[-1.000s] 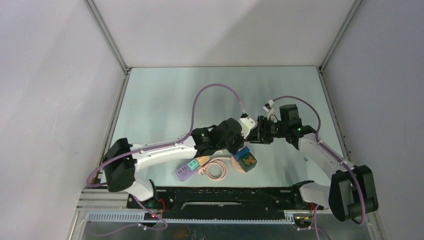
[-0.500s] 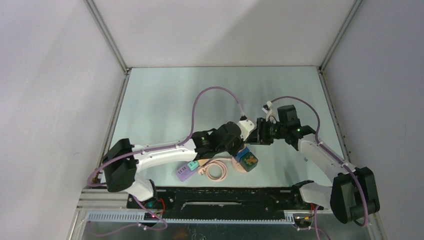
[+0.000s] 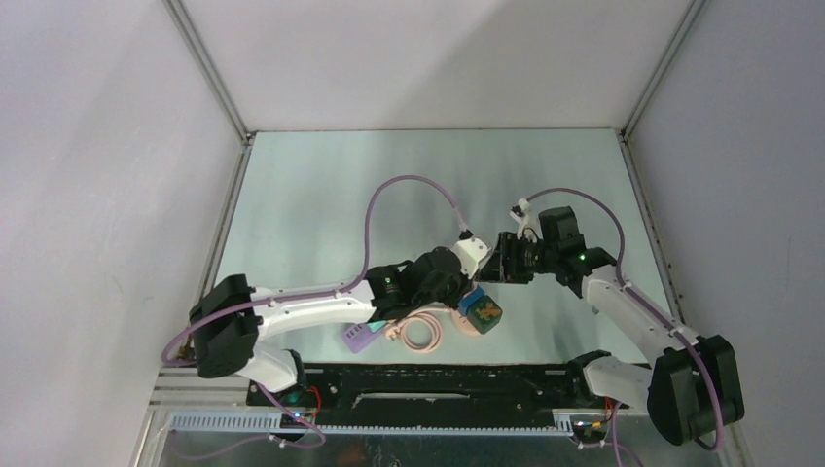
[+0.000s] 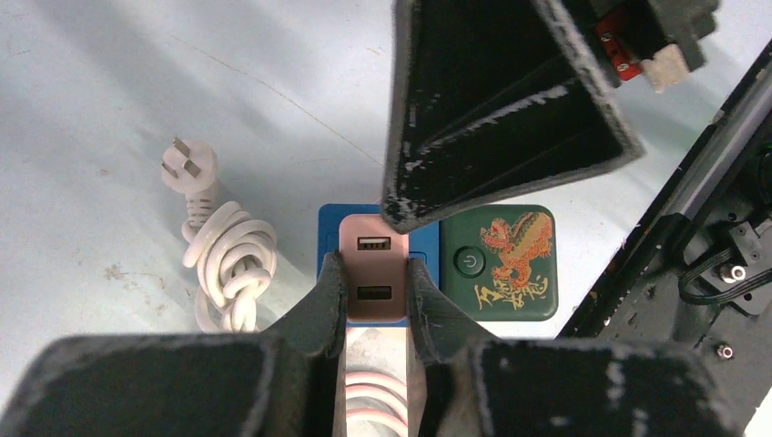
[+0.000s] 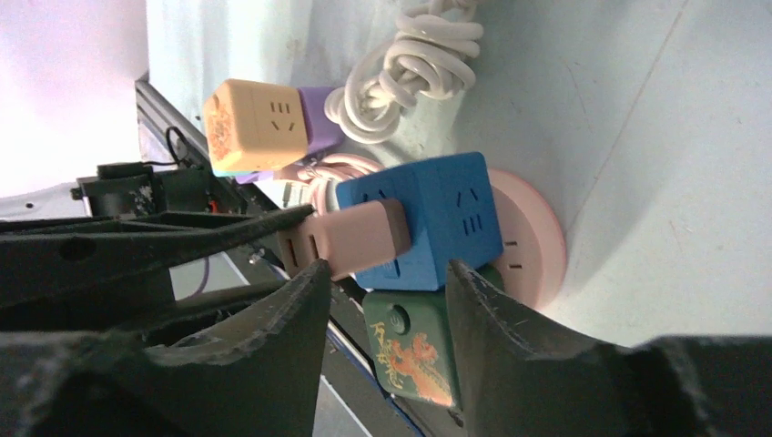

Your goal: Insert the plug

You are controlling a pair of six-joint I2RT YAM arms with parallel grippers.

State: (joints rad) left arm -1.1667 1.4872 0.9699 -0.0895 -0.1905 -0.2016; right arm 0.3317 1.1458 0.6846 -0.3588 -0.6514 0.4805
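Far left, near the front edge: a purple-and-peach socket cube point(image 3: 362, 335) and a coiled white cord point(image 4: 229, 266) lying loose on the table point(image 3: 321, 195). Both are clutter to keep off when backing out that way. Next over, my left gripper point(image 4: 373, 264) is clenched on the pink plug point(image 4: 372, 284), pads on its two flat sides and well back from the mating end. The plug's nose is pressed against the side face of the blue socket cube point(image 5: 439, 217); I cannot tell whether the prongs are fully home. I judge the plug to be a small, rigid, light plastic block with smooth sides. It could slip in the pads under a hard push, so the side grip needs to stay square and the push straight along the plug's length. The blue cube sits on a pink round base point(image 5: 533, 238) and has a separate green cube beside it. It looks light enough to skid or tip unless braced from the far side. My right gripper point(image 5: 384, 273) has its fingers spread and grasps nothing, with the cube just beyond the tips. The black front rail point(image 3: 438, 375) lies close on the near side, so there is little room there. The bare table behind and to the right is open.
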